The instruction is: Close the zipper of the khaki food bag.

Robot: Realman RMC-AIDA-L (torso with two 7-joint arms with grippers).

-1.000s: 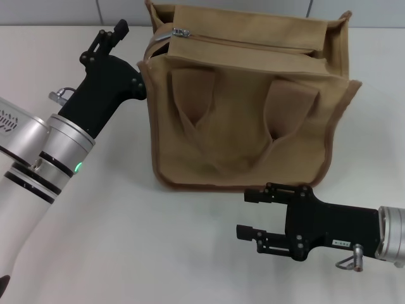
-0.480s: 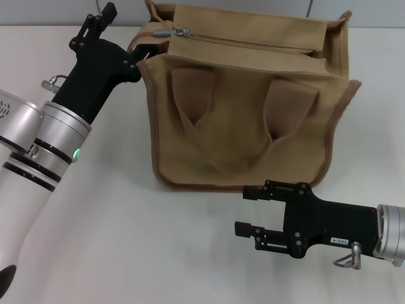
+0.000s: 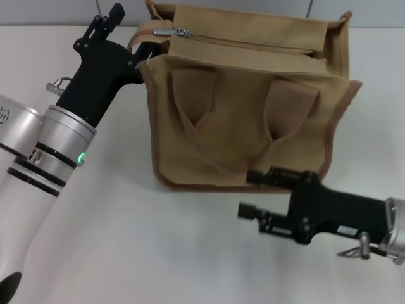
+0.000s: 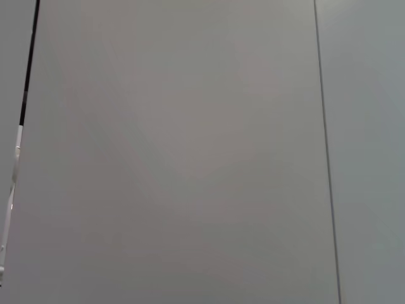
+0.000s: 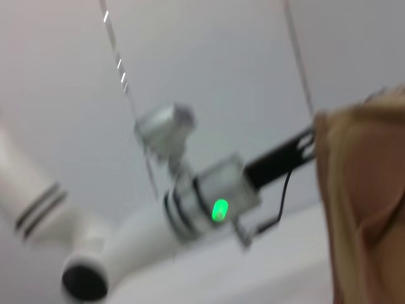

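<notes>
The left gripper point(image 3: 130, 35) sits at the khaki food bag point(image 3: 250, 101)'s upper left corner, beside the zipper point(image 3: 240, 43)'s silver slider; its fingers are partly open. The right gripper point(image 3: 252, 194) moves with fingers parted before the bag's front. The bag stands on a white table point(image 3: 126, 240) against pale wall panels point(image 4: 190, 126).

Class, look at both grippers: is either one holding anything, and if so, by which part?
The right gripper is open in front of the khaki food bag, holding nothing. The left gripper is at the bag's top corner near the zipper; any hold cannot be told.
</notes>
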